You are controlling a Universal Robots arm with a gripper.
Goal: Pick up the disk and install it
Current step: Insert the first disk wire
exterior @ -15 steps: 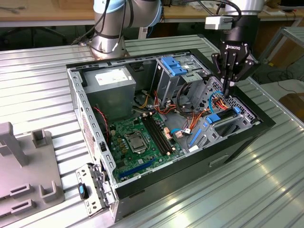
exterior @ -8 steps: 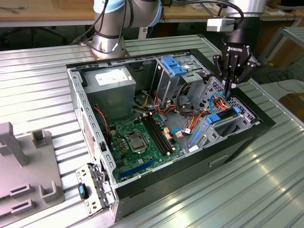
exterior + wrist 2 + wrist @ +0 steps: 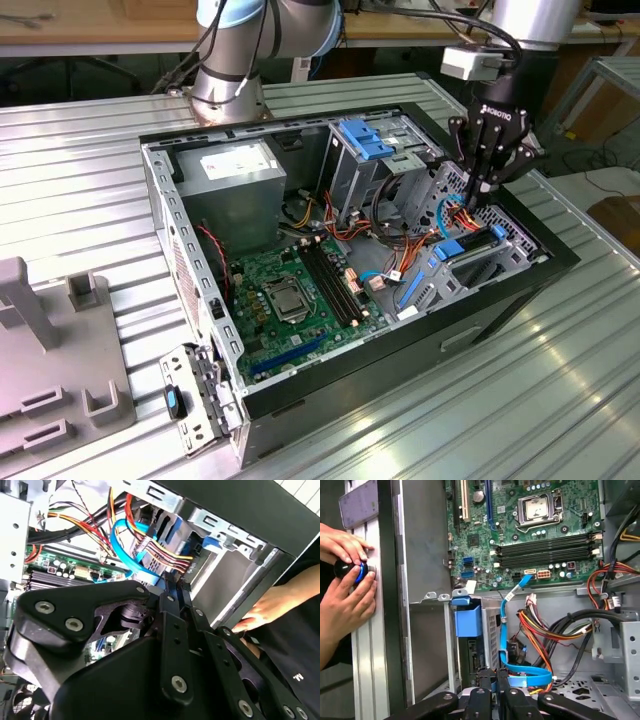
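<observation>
Reaching down into the open black desktop computer case [image 3: 300, 395] lying on its side on the ribbed grey metal surface [image 3: 80, 190], the black gripper [image 3: 478, 196] is hanging over the drive cage at the corner of the case nearest the exterior view's right. Its jaws are pressing together, the slim fingers [image 3: 172, 592] meeting at their tips among the coloured cables, though whether anything is pinched between them cannot be told. The disk [image 3: 479, 630], a flat grey metal drive in a bright blue plastic carrier frame, is sitting inside that drive bay, with its blue end tab facing the green motherboard [image 3: 290, 295]; in the exterior view its blue rails [image 3: 470, 243] are showing just below the gripper. A flat light-blue data cable [image 3: 512, 630] is looping beside the disk, next to a bundle of red, yellow and orange power wires [image 3: 540, 625]. Outside the case wall, a person's two hands [image 3: 347, 575] are resting on a round blue-and-black knob [image 3: 351, 570] at the edge of the surface.
</observation>
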